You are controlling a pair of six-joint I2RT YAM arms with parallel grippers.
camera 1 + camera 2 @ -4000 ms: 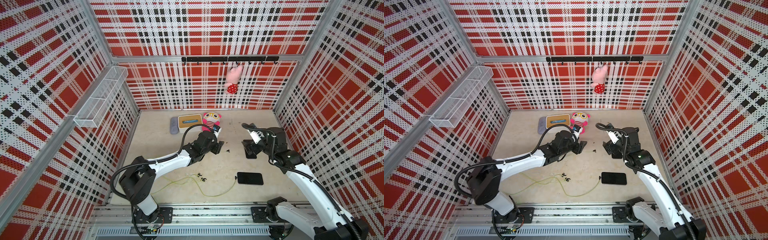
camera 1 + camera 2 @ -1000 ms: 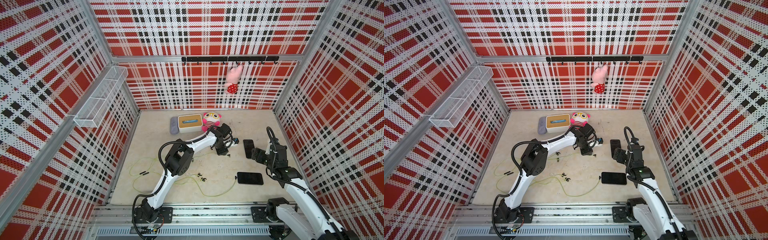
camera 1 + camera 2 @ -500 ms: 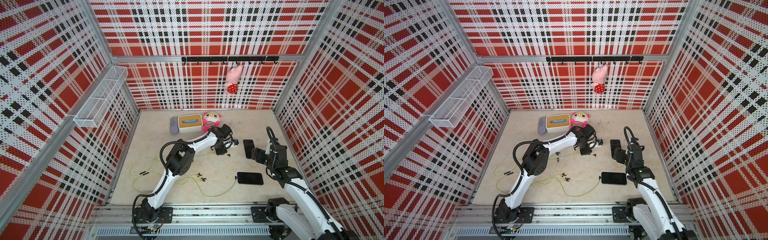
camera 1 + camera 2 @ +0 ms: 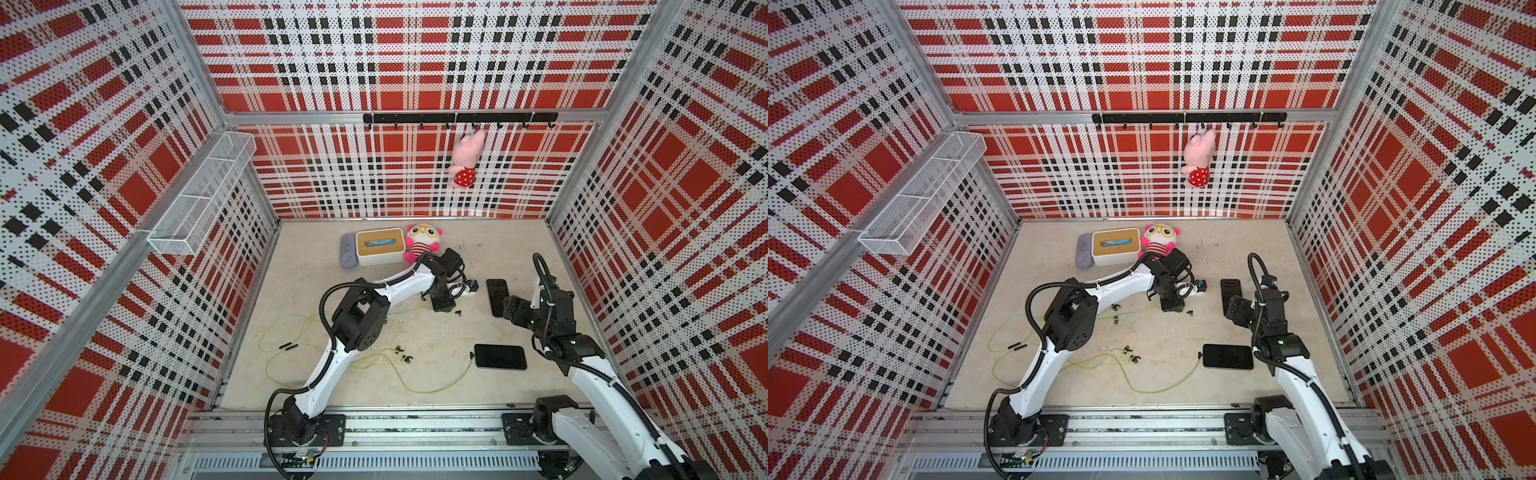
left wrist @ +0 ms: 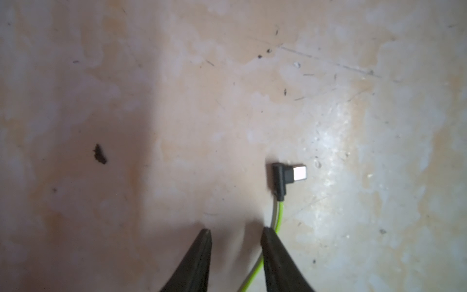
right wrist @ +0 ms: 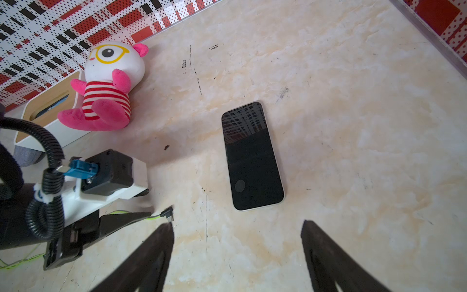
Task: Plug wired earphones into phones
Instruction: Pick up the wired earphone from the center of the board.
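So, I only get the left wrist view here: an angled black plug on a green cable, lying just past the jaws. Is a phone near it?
Observer: Yes. The far phone lies flat, screen up, a short way beyond the plug.
Operator: And the second phone?
Observer: The near phone has the other green cable ending at its short edge.
Operator: Where is the right arm?
Observer: The right gripper hovers over the floor by the far phone, jaws wide open, empty.
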